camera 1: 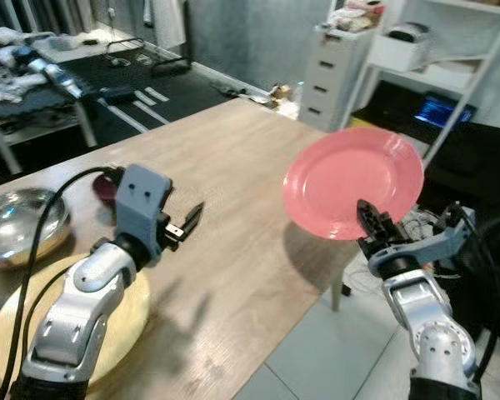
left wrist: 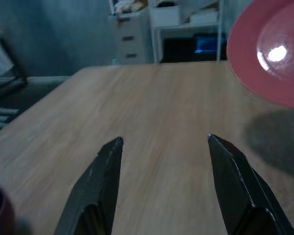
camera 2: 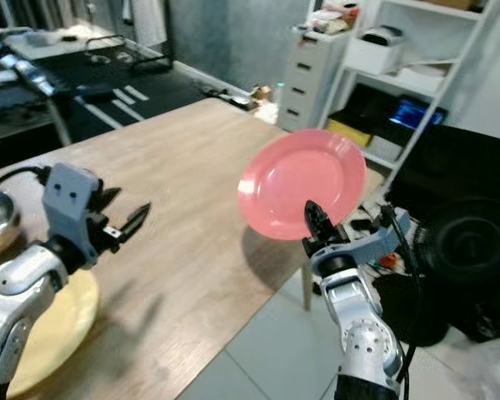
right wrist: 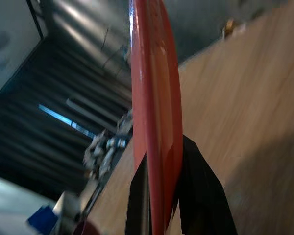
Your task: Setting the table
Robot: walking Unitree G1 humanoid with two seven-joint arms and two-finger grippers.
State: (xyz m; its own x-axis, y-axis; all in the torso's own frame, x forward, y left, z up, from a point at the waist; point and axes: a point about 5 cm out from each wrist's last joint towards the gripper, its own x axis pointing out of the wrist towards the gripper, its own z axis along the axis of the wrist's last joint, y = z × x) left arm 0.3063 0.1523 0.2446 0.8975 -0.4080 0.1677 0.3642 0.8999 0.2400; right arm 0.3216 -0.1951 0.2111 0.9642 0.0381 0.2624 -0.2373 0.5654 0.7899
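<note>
Pink plate [camera 1: 354, 183]: tilted up on edge, held above the wooden table [camera 1: 242, 208] corner, rim pinched btwn right gripper [camera 1: 368, 218] fingers. Left gripper [left wrist: 164, 183]: fingers spread, nothing held, over bare tabletop. Risks: thin rim grip, plate could slip or swing; set down near table edge, could tip to floor.

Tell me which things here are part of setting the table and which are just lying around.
Job: pink plate in right gripper; wooden table; yellow plate; left gripper, open.
Lying about: silver bowl; white drawers; shelf unit.
</note>
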